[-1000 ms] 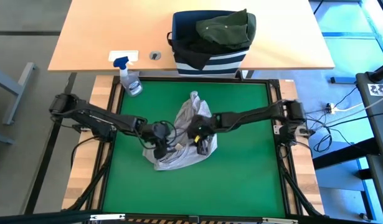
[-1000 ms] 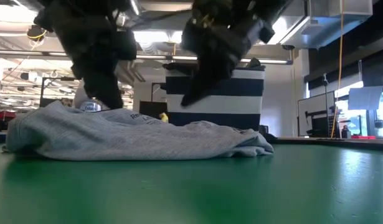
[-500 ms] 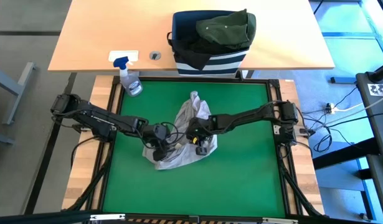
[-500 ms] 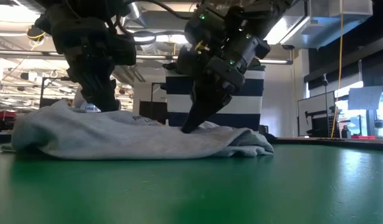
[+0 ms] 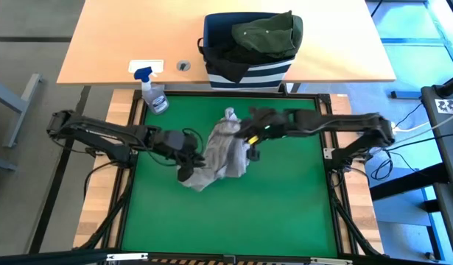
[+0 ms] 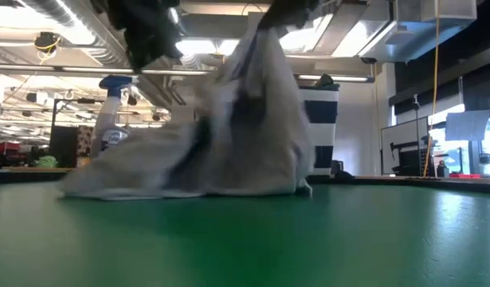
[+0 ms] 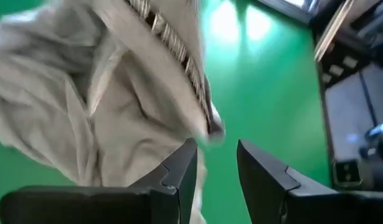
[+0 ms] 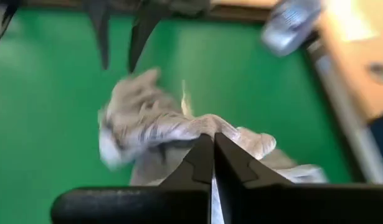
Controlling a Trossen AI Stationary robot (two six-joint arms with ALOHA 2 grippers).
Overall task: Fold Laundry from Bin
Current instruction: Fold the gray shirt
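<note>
High view: the grey garment is out on the green mat, bunched and unfolded, while green and black laundry sits in the bin. The right gripper is pinched tight on a fold, lifting it. The left gripper hangs part-open beside the cloth. Early going, I'd say; nothing is folded.

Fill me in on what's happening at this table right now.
The right gripper is shut on the light grey garment and holds part of it up off the green mat. The left gripper is open at the garment's other side. The olive garment and a black one sit in the striped bin behind the mat.
</note>
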